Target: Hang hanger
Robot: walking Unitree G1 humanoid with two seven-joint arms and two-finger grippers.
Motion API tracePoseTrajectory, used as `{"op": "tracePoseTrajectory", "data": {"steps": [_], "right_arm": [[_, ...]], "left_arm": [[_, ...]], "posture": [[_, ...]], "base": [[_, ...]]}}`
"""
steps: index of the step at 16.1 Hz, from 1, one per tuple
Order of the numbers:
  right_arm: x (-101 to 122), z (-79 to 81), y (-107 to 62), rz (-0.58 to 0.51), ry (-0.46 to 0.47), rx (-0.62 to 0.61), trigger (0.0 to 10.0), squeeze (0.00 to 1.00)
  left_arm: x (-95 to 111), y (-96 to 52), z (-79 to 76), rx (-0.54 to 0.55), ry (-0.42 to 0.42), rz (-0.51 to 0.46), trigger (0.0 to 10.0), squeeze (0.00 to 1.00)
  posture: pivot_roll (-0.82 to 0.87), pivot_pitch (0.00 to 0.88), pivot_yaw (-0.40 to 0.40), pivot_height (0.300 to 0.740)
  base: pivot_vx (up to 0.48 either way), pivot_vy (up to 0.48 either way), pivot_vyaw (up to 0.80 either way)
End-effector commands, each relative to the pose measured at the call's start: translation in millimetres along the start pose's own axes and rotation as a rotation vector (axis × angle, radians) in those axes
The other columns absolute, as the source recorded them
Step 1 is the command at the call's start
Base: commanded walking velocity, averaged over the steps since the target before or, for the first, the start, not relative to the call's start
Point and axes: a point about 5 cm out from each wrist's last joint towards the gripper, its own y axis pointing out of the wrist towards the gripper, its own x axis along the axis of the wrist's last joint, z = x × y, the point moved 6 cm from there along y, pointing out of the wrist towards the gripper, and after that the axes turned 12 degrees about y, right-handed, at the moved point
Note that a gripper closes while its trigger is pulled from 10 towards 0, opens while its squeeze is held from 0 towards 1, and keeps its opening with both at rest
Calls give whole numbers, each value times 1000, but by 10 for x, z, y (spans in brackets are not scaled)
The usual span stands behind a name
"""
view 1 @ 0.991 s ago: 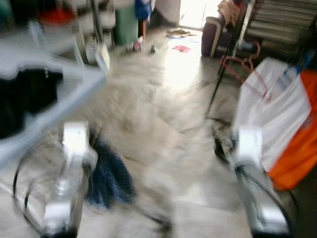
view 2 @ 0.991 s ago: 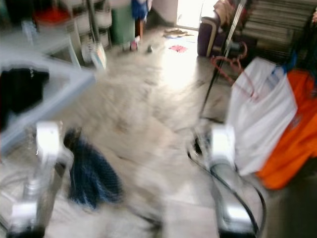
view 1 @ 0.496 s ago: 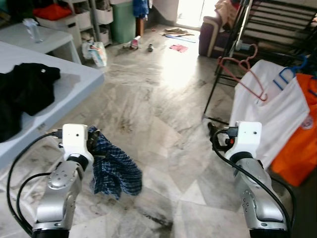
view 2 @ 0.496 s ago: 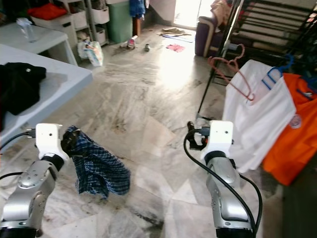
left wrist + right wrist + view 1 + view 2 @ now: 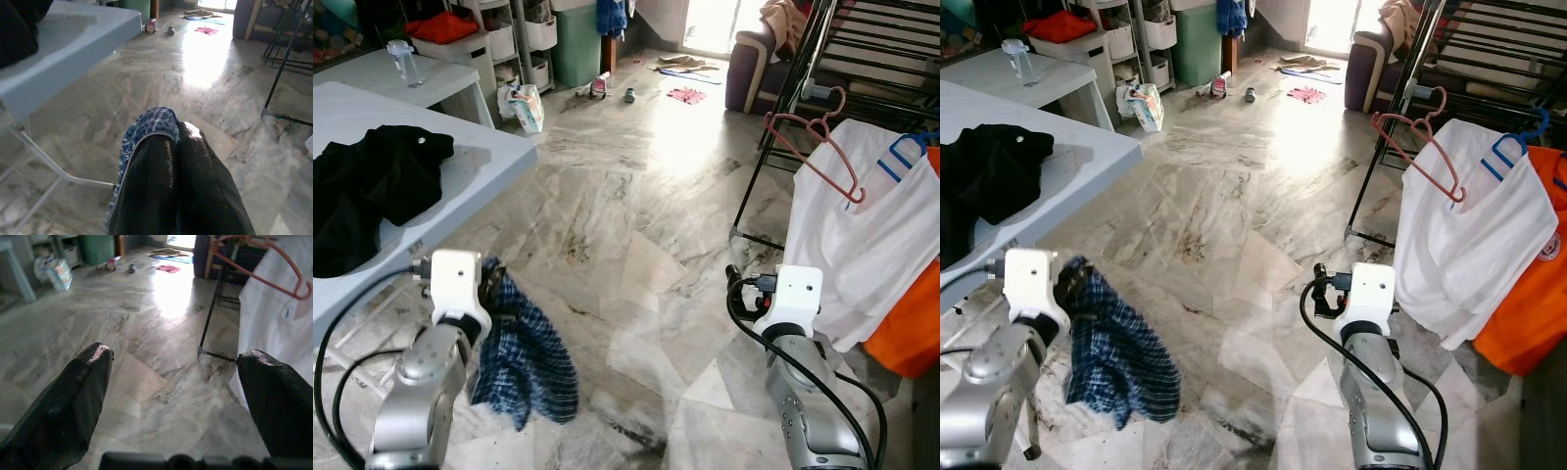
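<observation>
My left gripper [image 5: 175,128] is shut on a blue plaid garment [image 5: 524,367], which hangs from its fingers [image 5: 190,176] low over the marble floor beside the grey table. My right gripper [image 5: 176,355] is open and holds nothing; it points at the floor near the foot of the black drying rack [image 5: 803,78]. An empty red hanger [image 5: 813,147] hangs on that rack, ahead and to the right of the right gripper. Beside it, a blue hanger [image 5: 906,157] carries a white shirt [image 5: 871,255].
A grey table [image 5: 460,166] with a black garment [image 5: 372,191] on it stands at the left. An orange garment [image 5: 911,333] hangs at the far right. Shelves, a green bin [image 5: 578,49] and a sofa [image 5: 754,59] stand at the back, with open marble floor between.
The camera has swung slightly and the blur has cleared, so the whole scene sits a little further right in the picture. The left gripper still holds the plaid garment, and both arms appear slightly lower.
</observation>
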Motion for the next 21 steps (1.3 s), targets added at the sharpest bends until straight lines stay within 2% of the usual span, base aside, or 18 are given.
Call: {"op": "tracePoseTrajectory", "data": {"steps": [1, 2, 3, 5, 8, 11, 12, 17, 19, 21], "right_arm": [[30, 34, -9, -2, -31, 31, 10000, 0], [48, 40, 7, -9, -69, 34, 10000, 0], [62, 45, 18, -12, -70, 35, 10000, 0], [108, 63, 90, -23, -43, 32, 10000, 0], [140, 101, 121, -31, -35, 43, 10000, 0], [116, 173, 134, -26, -27, 65, 10000, 0], [134, 146, 151, -42, 10, 35, 10000, 0], [140, 10, 105, -76, 55, -34, 10000, 0], [146, -76, 93, -106, 79, -85, 10000, 0], [175, -143, 98, -122, 59, -125, 10000, 0]], "left_arm": [[8, -50, -14, 17, 13, -11, 10000, 0], [-25, -82, -16, 30, 3, 1, 10000, 0], [-35, -99, -25, 31, 2, 5, 10000, 0], [-43, -146, -138, 2, 7, 13, 10000, 0], [-22, -129, -153, -3, 17, 7, 10000, 0], [-3, -104, -84, 22, 26, 7, 10000, 0], [19, -94, -71, 27, 27, 7, 10000, 0], [75, 10, -93, 0, 51, -2, 10000, 0], [115, 105, -181, -30, 56, -6, 10000, 0], [137, 149, -275, -65, 51, -11, 10000, 0]], "posture": [[88, 0, -57, 740], [87, 0, -59, 740], [87, 0, -63, 740], [89, 0, -61, 740], [102, 0, -71, 740], [120, 0, -80, 740], [125, 0, -65, 740], [109, 0, 14, 740], [92, 0, 62, 740], [70, 0, 90, 740]], "base": [[0, 0, 0], [0, 0, 800], [0, 0, 800], [0, 0, 800], [0, 0, 800], [0, 0, 800], [0, 0, 0], [0, 0, 0], [0, 0, 0], [0, 0, 0]]}}
